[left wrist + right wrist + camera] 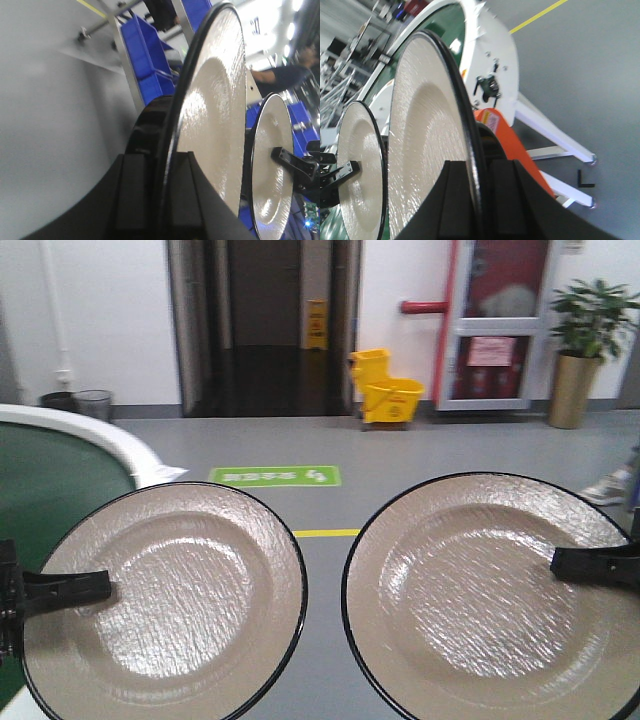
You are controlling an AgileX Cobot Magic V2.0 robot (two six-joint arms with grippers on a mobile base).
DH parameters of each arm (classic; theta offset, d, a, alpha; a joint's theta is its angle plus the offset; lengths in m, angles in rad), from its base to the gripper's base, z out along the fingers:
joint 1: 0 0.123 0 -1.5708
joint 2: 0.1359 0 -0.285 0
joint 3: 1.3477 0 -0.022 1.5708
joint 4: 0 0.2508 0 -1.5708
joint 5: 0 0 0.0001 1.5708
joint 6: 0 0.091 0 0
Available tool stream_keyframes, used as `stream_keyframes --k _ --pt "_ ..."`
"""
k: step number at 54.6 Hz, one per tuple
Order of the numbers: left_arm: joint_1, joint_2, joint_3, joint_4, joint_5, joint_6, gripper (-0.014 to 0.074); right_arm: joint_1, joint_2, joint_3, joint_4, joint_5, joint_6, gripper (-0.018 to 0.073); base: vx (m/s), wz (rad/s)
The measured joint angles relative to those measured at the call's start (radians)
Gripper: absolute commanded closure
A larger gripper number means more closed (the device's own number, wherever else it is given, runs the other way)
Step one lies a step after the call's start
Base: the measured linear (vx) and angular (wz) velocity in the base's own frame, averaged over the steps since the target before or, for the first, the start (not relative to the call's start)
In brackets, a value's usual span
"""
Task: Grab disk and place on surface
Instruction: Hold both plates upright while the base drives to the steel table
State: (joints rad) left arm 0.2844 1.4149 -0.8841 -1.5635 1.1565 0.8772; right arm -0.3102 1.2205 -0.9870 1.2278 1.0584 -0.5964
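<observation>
Front camera first: my left gripper (100, 587) shows as a flat, matte black finger, widening into a blockier black body at the frame edge. My right gripper (560, 562) matches it, black with a squared-off tip. On the left wrist feed the fingers (131, 200) are thick black slabs with square tops, faintly glossy, flaring into a curved black housing. The right wrist feed shows the same. A green circuit board (311, 216) glows with a blue light by the right arm.
</observation>
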Motion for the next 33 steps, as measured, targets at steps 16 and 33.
stream_keyframes --k 16,33 --pt "0.000 0.000 0.000 0.000 0.000 0.000 0.0598 0.000 0.000 0.000 0.001 0.000 0.000 0.0568 0.02 -0.63" --pt "0.000 0.000 0.000 0.000 0.002 0.000 0.0598 0.000 0.000 0.000 0.001 0.000 0.000 0.0568 0.12 -0.51"
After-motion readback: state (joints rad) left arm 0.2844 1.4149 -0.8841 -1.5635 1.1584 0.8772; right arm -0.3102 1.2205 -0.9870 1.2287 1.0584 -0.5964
